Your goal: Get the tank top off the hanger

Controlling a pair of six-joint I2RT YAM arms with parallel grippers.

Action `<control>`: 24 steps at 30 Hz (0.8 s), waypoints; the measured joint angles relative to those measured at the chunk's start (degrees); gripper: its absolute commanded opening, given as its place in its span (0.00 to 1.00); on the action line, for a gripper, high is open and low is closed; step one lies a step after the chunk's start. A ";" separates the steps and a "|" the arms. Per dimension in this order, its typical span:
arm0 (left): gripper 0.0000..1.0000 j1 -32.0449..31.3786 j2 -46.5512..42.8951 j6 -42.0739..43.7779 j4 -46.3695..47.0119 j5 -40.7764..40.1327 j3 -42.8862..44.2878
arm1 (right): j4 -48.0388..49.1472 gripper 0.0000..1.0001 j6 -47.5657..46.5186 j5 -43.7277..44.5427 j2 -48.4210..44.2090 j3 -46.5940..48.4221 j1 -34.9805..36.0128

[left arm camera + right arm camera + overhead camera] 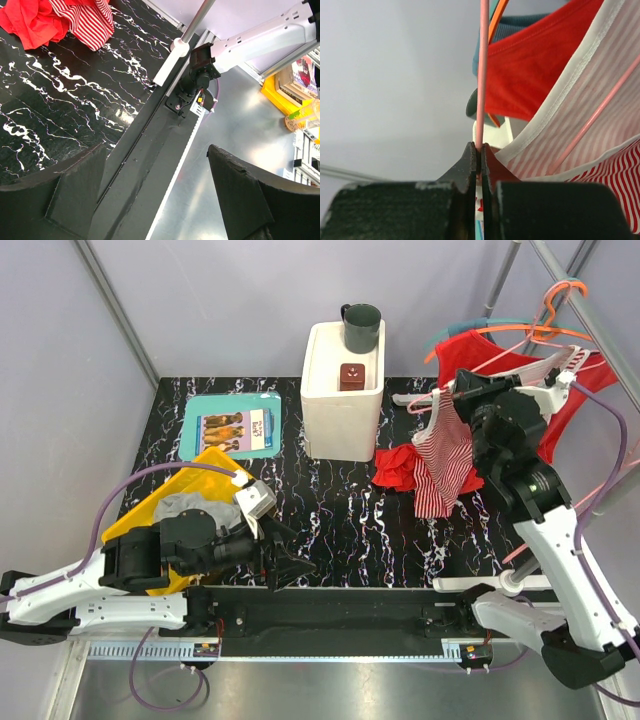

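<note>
The red-and-white striped tank top (440,465) hangs from a pink wire hanger (415,400) above the table's right side; its lower end droops to the tabletop. My right gripper (450,390) is shut on the hanger's wire. In the right wrist view my right gripper (480,147) pinches the pink wire (482,75), with the striped top (600,100) just to its right. My left gripper (295,555) is open and empty, high over the front edge of the table. In the left wrist view it (157,147) has its jaws wide apart over the base rail; the striped top (87,22) shows far off.
A white box (343,390) with a dark mug (361,328) stands at the back centre. A teal board (235,425) and a yellow bag (160,505) lie on the left. A red cloth (398,468) lies beside the top. A red garment (510,350) hangs on the rack.
</note>
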 measured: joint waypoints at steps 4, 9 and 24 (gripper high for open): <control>0.86 0.00 0.00 0.00 0.00 0.00 0.07 | -2.12 0.00 2.01 -4.66 -3.76 -1.86 0.70; 0.86 0.00 -0.20 -0.04 0.04 -0.02 0.07 | -5.29 0.00 4.74 -13.44 -8.20 -3.10 1.51; 0.87 0.00 -0.37 -0.04 0.87 -1.20 0.07 | -14.05 0.00 7.91 -46.75 -19.58 -5.81 2.12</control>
